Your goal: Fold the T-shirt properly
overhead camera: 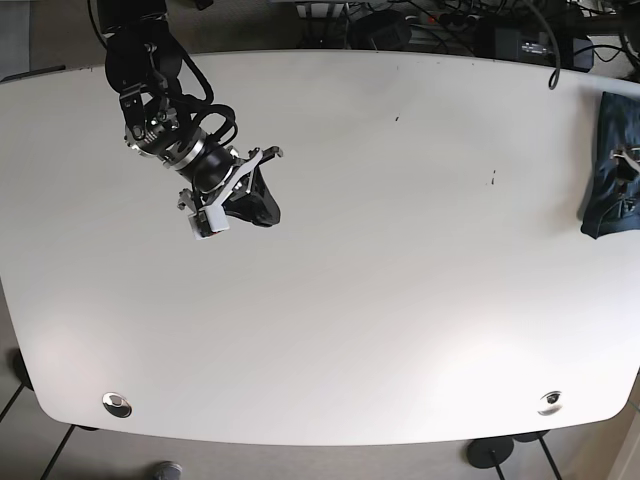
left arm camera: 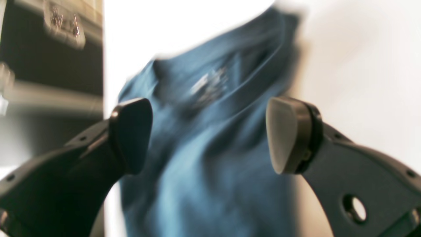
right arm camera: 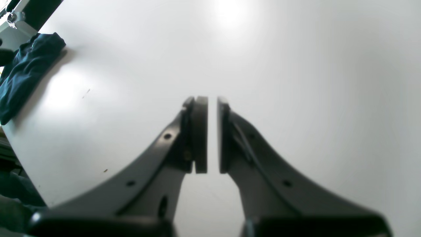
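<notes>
The dark blue T-shirt (overhead camera: 608, 165) lies bunched at the far right edge of the white table (overhead camera: 400, 300). In the left wrist view the T-shirt (left arm camera: 210, 158) is blurred, with its collar and printed label toward the top. My left gripper (left arm camera: 207, 131) stands open just over it, one finger on each side of the cloth, holding nothing. My right gripper (overhead camera: 262, 205) hovers over the bare table at the left of the base view, far from the shirt. In its own view the right gripper (right arm camera: 212, 131) is shut to a thin gap with nothing between the pads, and the T-shirt (right arm camera: 26, 69) shows far off at the table's corner.
A black case with metal latches (left arm camera: 62, 23) stands past the table edge beside the shirt. Cables and black boxes (overhead camera: 450, 25) lie beyond the table's far edge. The table's edge (right arm camera: 23, 154) runs close to the shirt.
</notes>
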Robot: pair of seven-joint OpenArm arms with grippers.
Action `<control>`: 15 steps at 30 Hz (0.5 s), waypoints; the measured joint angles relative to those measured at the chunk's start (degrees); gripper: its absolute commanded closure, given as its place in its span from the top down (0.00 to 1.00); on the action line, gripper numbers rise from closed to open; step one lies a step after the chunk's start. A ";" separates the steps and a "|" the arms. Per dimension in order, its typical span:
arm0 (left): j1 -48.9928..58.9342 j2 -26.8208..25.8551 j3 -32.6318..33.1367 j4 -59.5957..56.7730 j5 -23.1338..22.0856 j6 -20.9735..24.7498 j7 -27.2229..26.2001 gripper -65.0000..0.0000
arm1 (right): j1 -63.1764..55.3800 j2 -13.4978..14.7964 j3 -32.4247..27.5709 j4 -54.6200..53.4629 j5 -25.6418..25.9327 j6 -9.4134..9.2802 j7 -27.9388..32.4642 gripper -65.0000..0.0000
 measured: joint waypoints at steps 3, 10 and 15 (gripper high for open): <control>0.57 5.35 1.01 10.34 -1.03 -0.50 0.33 0.78 | 0.02 0.59 0.04 -0.13 -1.68 -0.37 -0.02 0.08; 0.92 21.16 6.73 27.65 2.80 -0.09 5.95 0.78 | -1.29 1.14 0.11 0.00 -5.49 -0.28 0.13 0.08; 1.31 34.80 10.93 32.04 14.97 0.04 7.04 0.77 | -4.31 0.63 5.49 1.66 -5.46 0.59 0.04 0.08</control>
